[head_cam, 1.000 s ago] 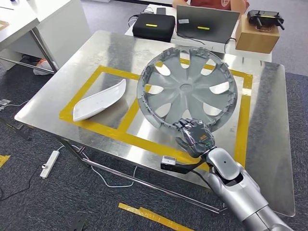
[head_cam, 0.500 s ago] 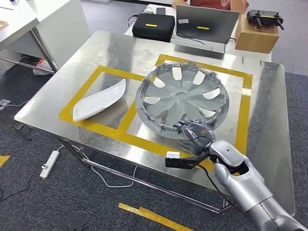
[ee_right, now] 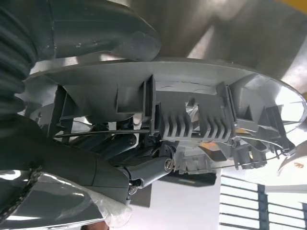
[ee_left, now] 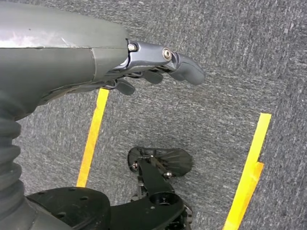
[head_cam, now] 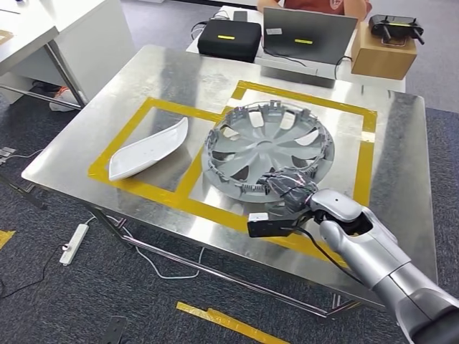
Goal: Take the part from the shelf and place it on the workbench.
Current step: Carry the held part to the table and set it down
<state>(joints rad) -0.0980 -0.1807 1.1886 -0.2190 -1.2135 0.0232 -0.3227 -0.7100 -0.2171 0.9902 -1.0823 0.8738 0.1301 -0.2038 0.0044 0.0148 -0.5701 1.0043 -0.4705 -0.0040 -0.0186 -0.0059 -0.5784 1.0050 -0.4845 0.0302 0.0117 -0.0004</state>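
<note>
The part is a grey plastic wheel cover (head_cam: 267, 147), lying almost flat on the steel workbench (head_cam: 135, 79) inside the right yellow-taped box. My right hand (head_cam: 287, 188) grips its near rim. Up close, the right wrist view has the ribbed rim (ee_right: 188, 120) with my fingers (ee_right: 145, 172) curled under it and the thumb (ee_right: 108, 33) on the other face. My left hand (ee_left: 159, 64) hangs over the grey carpet, fingers loosely apart and holding nothing.
A white curved part (head_cam: 148, 149) lies in the left taped box. Behind the bench stand a black case (head_cam: 229, 37), a laptop (head_cam: 308, 36) and a cardboard box (head_cam: 381, 51). A white table (head_cam: 59, 36) stands at the far left. A power strip (head_cam: 74, 244) lies on the carpet.
My right hand has tipped the wheel cover down from nearly upright to almost flat on the bench, keeping hold of its rim. The arm has swung lower and to the right.
</note>
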